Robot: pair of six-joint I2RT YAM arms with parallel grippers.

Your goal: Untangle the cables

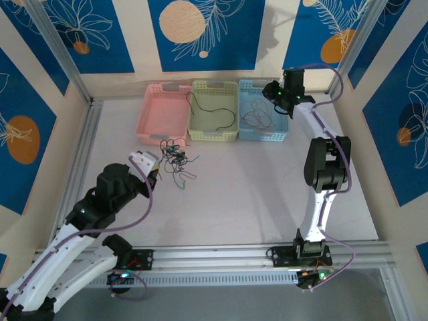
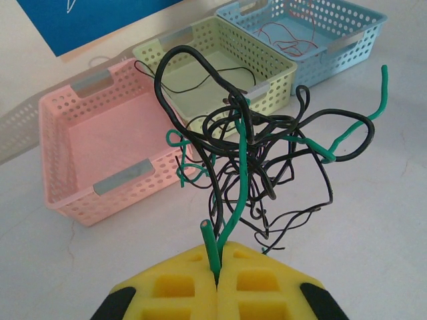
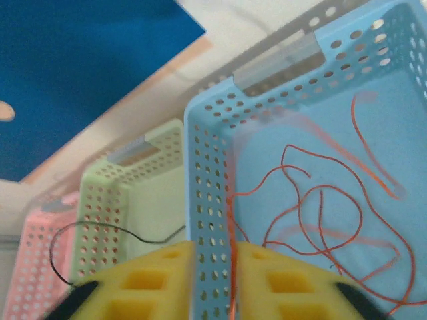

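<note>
L claw (image 2: 215,283) clamps a green cable (image 2: 238,167) of the black/green clump (image 2: 280,167) hanging in the air by the pink basket (image 2: 52,140); R claw (image 3: 213,280) (slightly apart) hangs over blue basket (image 3: 210,200) w/ red cables (image 3: 320,200).

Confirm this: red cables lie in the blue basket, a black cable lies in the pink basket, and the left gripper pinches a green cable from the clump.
Not quite. The black cable lies in the green basket, not in the pink basket, as the top external view shows. The rest holds.
</note>
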